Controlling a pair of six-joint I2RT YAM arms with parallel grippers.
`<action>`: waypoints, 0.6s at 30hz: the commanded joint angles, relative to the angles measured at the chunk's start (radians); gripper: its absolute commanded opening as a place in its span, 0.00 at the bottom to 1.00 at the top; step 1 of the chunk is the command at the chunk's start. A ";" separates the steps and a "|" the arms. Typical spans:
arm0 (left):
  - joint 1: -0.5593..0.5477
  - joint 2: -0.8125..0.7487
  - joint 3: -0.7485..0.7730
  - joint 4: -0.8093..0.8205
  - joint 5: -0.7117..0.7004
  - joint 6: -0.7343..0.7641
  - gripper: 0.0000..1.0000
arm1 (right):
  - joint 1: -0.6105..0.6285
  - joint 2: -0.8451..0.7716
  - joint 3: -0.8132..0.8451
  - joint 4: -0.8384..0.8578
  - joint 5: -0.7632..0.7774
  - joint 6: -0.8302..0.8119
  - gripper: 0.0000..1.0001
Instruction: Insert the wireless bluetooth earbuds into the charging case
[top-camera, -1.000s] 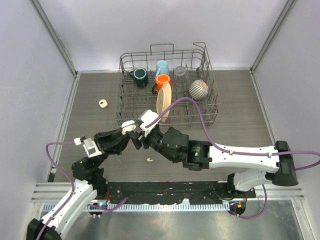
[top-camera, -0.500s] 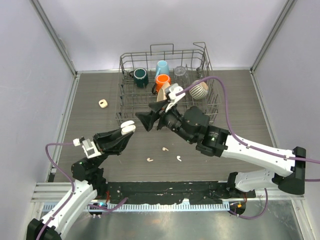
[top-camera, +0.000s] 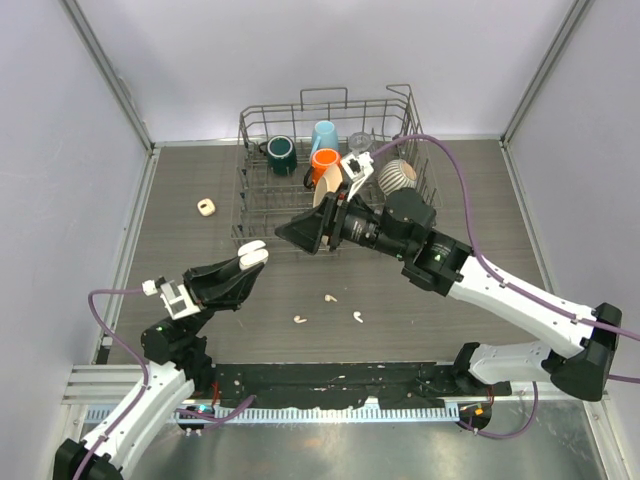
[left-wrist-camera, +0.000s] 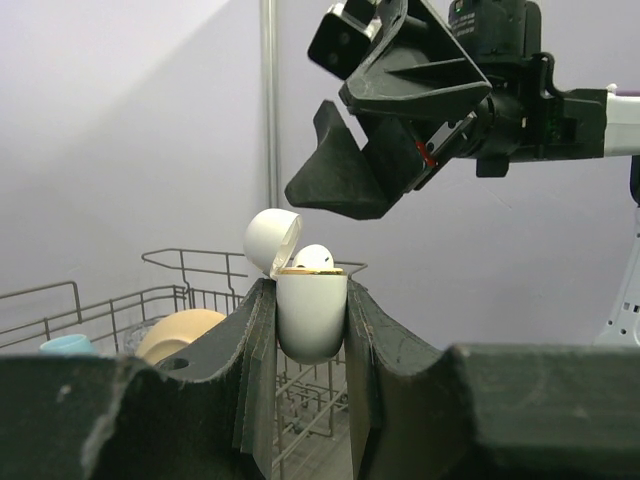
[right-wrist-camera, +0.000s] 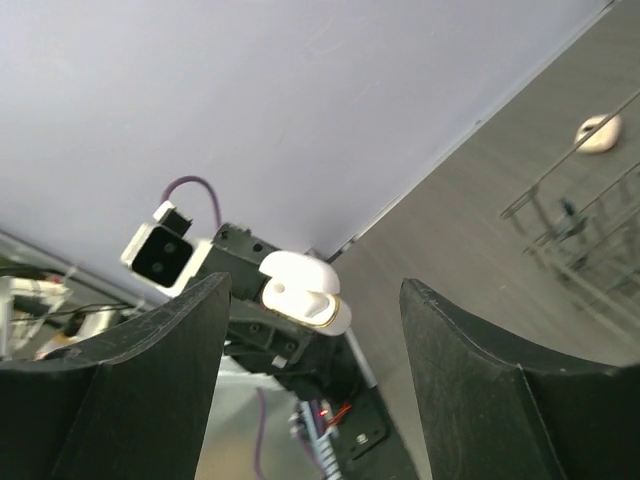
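Clamping open charging case (left-wrist-camera: 311, 320), left jaws; right jaws apart, earbuds (top-camera: 329, 298) loose on table (top-camera: 180, 250).

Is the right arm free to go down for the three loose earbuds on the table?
Probably yes: the right tool is open and empty, nothing covers the earbuds, and the left tool holds the open case clear of them.

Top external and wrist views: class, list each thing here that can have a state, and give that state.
Charging case: lid open, clamped in the left gripper.
Seated earbud: sitting in the case.
Loose earbuds: three lying on the table, not inserted.
Left gripper: shut on the charging case.
Right gripper: open, empty, above the table.
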 joint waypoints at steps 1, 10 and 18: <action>0.000 0.003 0.020 0.062 -0.007 0.015 0.00 | -0.034 0.011 -0.061 0.135 -0.224 0.232 0.74; 0.001 0.054 0.057 0.076 0.024 0.026 0.00 | -0.051 0.084 -0.114 0.319 -0.376 0.430 0.75; 0.001 0.092 0.080 0.102 0.041 0.017 0.00 | -0.051 0.149 -0.119 0.367 -0.406 0.504 0.75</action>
